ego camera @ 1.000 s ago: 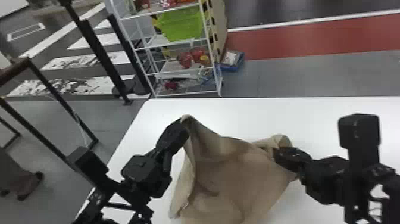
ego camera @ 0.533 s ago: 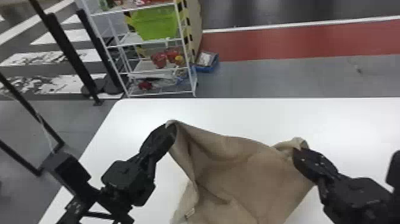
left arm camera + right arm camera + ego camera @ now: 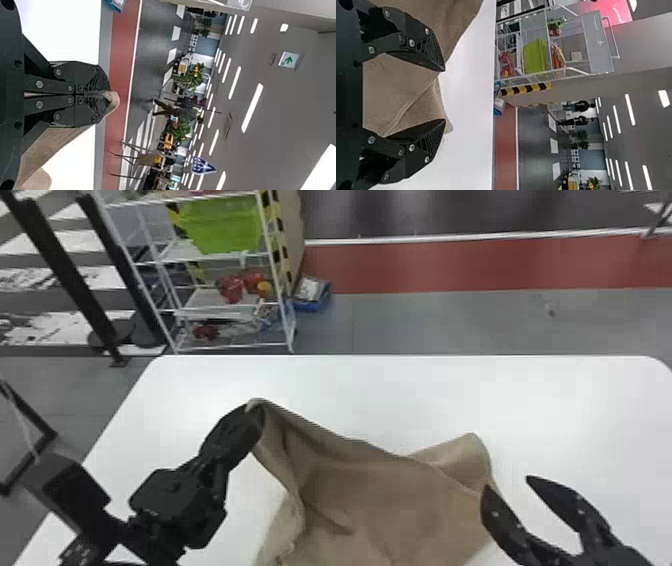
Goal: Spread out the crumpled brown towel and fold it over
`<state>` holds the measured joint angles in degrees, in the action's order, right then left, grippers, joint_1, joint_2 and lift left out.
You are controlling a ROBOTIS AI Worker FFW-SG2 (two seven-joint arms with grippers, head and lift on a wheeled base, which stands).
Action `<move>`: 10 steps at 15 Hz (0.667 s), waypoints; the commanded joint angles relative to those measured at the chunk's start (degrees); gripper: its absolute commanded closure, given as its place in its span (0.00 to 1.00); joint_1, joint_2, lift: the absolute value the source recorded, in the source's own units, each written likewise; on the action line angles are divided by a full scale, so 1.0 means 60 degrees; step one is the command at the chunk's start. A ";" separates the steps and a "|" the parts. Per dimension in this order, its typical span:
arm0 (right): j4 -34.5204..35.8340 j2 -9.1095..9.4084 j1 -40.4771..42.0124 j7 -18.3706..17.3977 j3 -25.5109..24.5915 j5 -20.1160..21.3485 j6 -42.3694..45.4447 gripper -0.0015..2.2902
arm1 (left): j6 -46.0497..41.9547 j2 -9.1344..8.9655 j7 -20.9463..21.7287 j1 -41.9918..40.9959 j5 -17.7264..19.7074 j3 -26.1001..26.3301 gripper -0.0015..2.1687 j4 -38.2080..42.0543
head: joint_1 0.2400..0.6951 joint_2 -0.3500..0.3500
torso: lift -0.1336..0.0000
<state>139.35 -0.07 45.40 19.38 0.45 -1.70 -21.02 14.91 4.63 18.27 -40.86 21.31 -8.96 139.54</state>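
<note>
Towel (image 3: 395, 505) rises over the white table (image 3: 500, 395) at one corner, which the left end effector (image 3: 254, 412) still keeps pinched, while the right end effector (image 3: 506, 482), closed at the opposite side before, is now spread beside it. The brown cloth looks matte and soft, with slanting creases and a rounded, curled flap.

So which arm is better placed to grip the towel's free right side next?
Probably the right: its gripper is open and close beside that side of the towel. The left gripper is shut on the towel's left part, likely best kept holding.
</note>
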 commanded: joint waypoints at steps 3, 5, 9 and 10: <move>-0.1340 -0.0004 -0.0872 0.0931 -0.1262 -0.0362 0.1165 0.18 | 0.0000 0.0019 -0.0014 0.0043 -0.0037 0.0043 0.64 -0.0040 | 1.00 0.58 | 0.08; -0.2248 -0.0004 -0.2014 0.1531 -0.1907 -0.0698 0.0755 0.18 | 0.0000 0.0034 -0.0028 0.0087 -0.0051 0.0043 0.64 -0.0040 | 1.00 0.55 | 0.08; -0.3801 -0.0282 -0.4197 0.2029 -0.2507 -0.0889 -0.1237 0.23 | 0.0000 0.0034 -0.0072 0.0160 -0.0183 0.0043 0.64 -0.0098 | 1.00 0.45 | 0.08; -0.4050 -0.0399 -0.4578 0.2029 -0.2449 -0.0845 -0.1647 0.23 | 0.0029 0.0034 -0.0087 0.0175 -0.0198 0.0043 0.64 -0.0113 | 1.00 0.44 | 0.08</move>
<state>117.55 -1.36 21.68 31.60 -14.40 -7.12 -26.80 15.05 4.84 17.83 -39.95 20.35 -8.70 139.02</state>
